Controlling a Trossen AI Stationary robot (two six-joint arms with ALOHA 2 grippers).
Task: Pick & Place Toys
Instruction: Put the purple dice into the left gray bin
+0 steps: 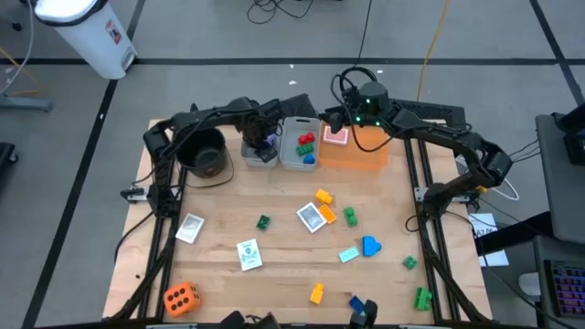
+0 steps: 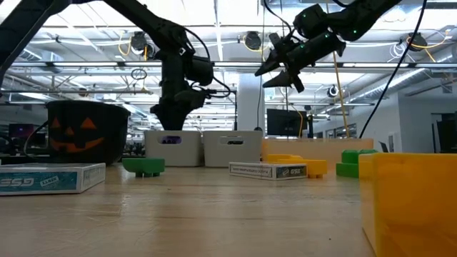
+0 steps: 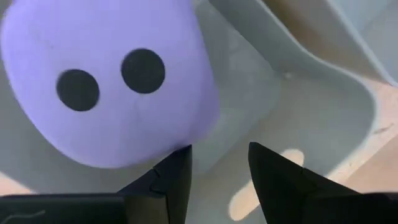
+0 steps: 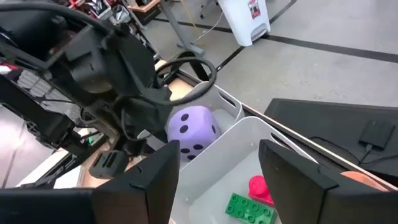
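Hands: your left hand [image 3: 217,171] sits in the left bin [image 3: 323,118], fingers apart, empty, beside the purple die [image 3: 106,81]. Your right hand [image 4: 217,168] hovers over the second bin [image 4: 249,149], fingers apart.

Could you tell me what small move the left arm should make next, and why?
Probably lift the left gripper straight up out of the grey bin. The purple die already lies inside that bin, beside the fingers rather than between them, so nothing seems left to place there, while toys such as the orange die wait on the table.
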